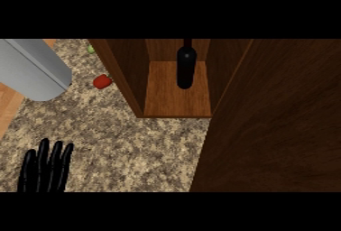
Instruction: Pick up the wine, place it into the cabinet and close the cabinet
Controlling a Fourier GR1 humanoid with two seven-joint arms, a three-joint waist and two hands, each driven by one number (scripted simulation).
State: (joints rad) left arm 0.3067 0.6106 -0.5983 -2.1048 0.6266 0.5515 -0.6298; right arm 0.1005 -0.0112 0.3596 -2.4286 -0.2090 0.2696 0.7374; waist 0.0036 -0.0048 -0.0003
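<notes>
A dark wine bottle [185, 65] stands upright inside the open wooden cabinet [177, 97], toward the back of its shelf. The cabinet's dark wood door [273, 131] fills the right side of the head view, swung out over the counter. My left hand [45, 167] rests at the lower left with its fingers straight and pointing up, well away from the cabinet and holding nothing. My right hand shows nowhere in the view; the door covers that side.
A grey rounded object [33, 67] lies at the upper left. A small red item [102, 81] sits on the speckled counter [126, 144] beside the cabinet's left wall, and a green item [91, 49] peeks out behind it.
</notes>
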